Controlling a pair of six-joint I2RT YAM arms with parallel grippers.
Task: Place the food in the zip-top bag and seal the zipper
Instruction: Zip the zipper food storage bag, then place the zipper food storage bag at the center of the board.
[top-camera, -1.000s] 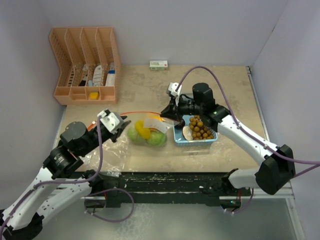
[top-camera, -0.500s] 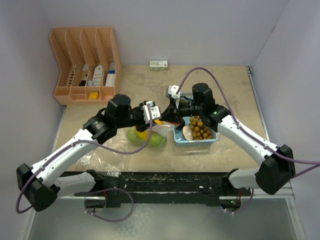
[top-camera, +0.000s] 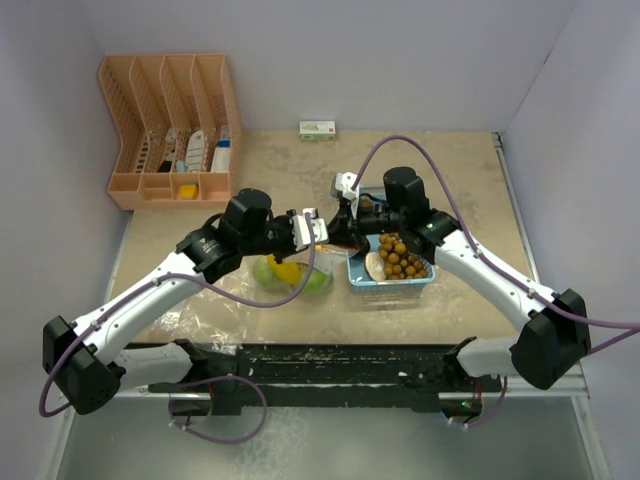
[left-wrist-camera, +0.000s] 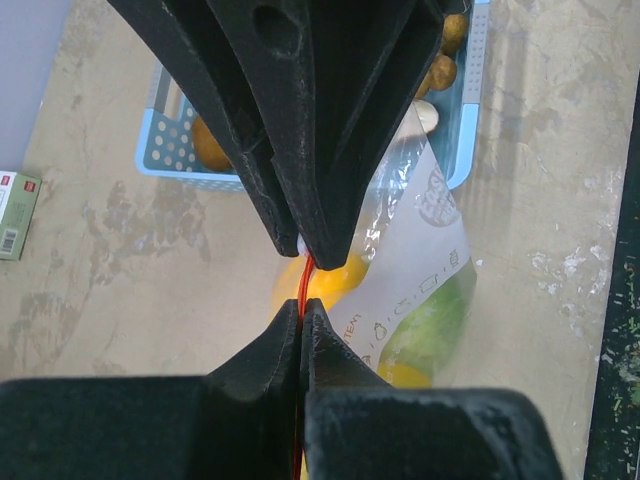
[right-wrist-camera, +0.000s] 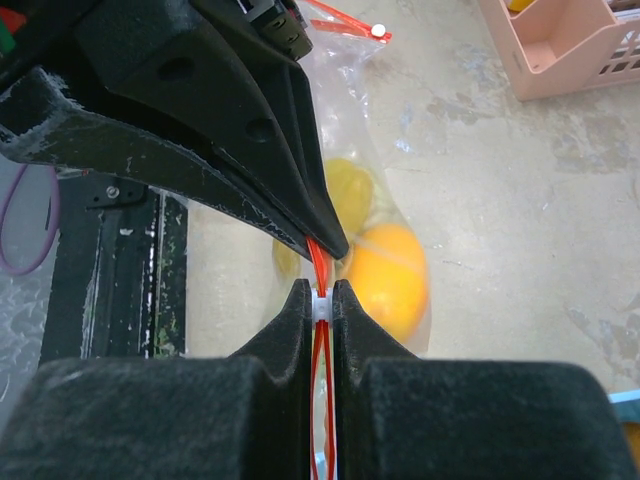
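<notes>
Clear zip-top bag (left-wrist-camera: 425, 240), orange zipper (right-wrist-camera: 320, 262) pinched, yellow-orange fruit (right-wrist-camera: 388, 275) inside

You've got a beige mottled stone-look tabletop (top-camera: 450, 170) boxed in by plain pale lilac walls (top-camera: 350, 60). A peach plastic slotted organizer rack (top-camera: 120, 130) stands back left against the wall. A small white-and-green box (top-camera: 318, 129) lies by the back wall. A scuffed black rail (top-camera: 330, 360) runs along your near edge. Light is soft and even.
</notes>
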